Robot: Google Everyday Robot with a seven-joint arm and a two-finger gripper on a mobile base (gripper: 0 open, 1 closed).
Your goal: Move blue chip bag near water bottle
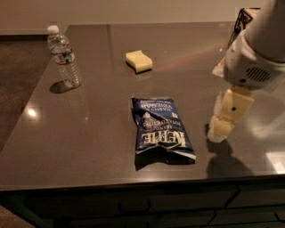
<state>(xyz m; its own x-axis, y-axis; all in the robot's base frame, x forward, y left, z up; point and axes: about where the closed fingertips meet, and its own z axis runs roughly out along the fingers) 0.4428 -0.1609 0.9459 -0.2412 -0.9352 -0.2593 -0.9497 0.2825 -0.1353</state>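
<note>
**Around the job: a counter, a sponge, a dark frame**

You are looking at a glossy dark grey counter (pixel 89 133) with bright spots of light near its left and right edges. A pale yellow sponge (pixel 139 61) lies flat on its far middle, on its own. At the far right corner a dark-framed object (pixel 241 21) shows only in part, beyond the gripper (pixel 219 130) that hangs over the counter's right side. Dark drawer fronts (pixel 178 205) run beneath the near edge, and a pale wall (pixel 133 11) stands behind.
</note>
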